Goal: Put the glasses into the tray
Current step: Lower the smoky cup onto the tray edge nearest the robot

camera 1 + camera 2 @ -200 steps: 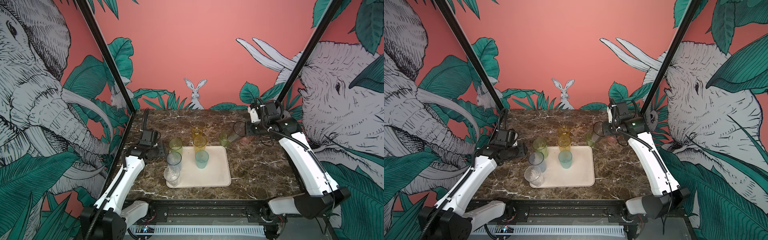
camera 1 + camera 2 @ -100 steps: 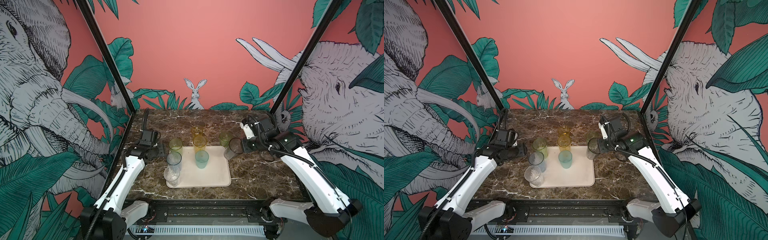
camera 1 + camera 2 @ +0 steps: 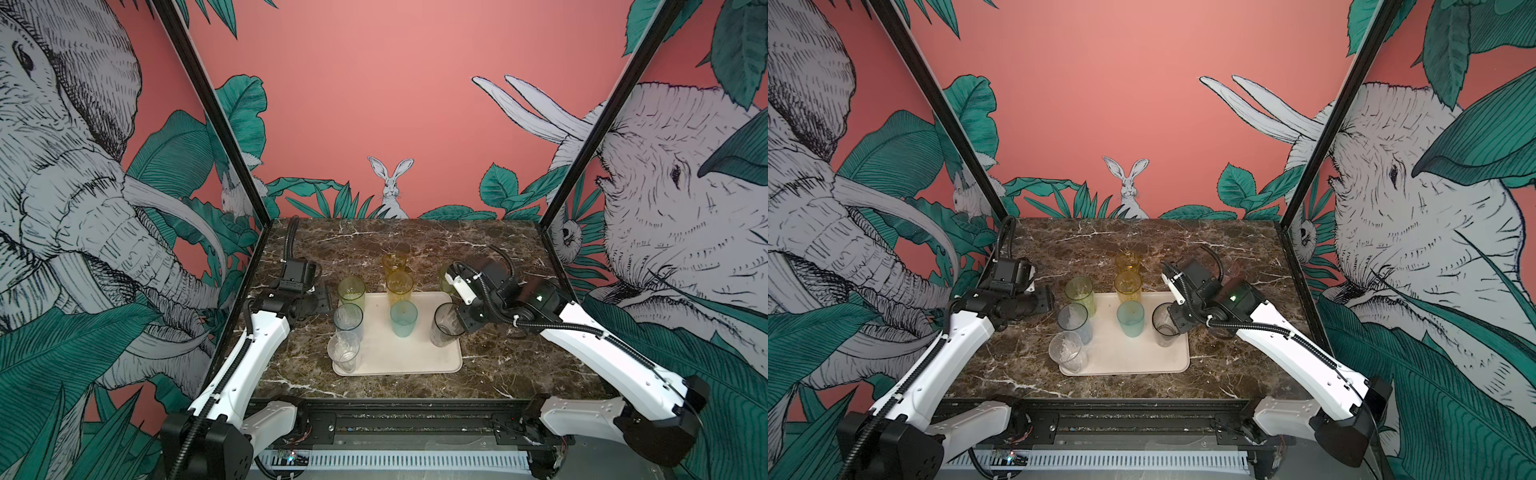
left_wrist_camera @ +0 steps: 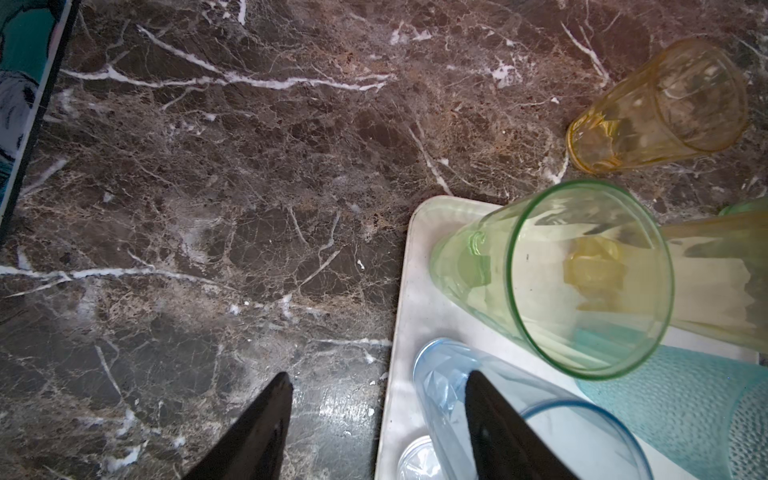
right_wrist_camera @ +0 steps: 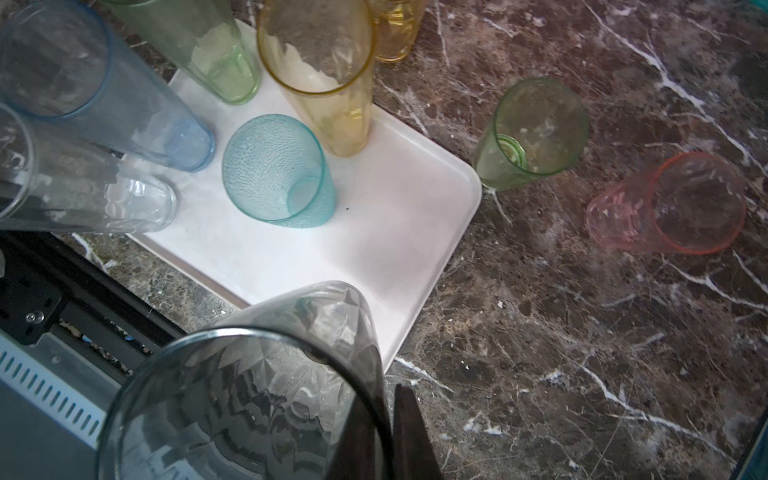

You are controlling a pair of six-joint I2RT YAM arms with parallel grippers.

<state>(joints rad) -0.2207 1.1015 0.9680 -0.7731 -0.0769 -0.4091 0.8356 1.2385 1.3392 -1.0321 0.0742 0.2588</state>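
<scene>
My right gripper is shut on the rim of a smoky grey glass, one finger inside and one outside. The glass hangs slightly tilted over the right edge of the cream tray; whether its base touches is unclear. On the tray stand yellow-green, pale blue, clear, amber and teal glasses. My left gripper is open and empty over the marble, by the tray's left rim beside the pale blue glass.
Off the tray, a short amber glass stands just behind it. A short green glass and a pink glass stand on the marble to the tray's back right. Black frame posts rise at the back corners.
My right arm has carried the grey glass from the back right of the table forward and left to the tray's right edge. The left arm has not moved.
</scene>
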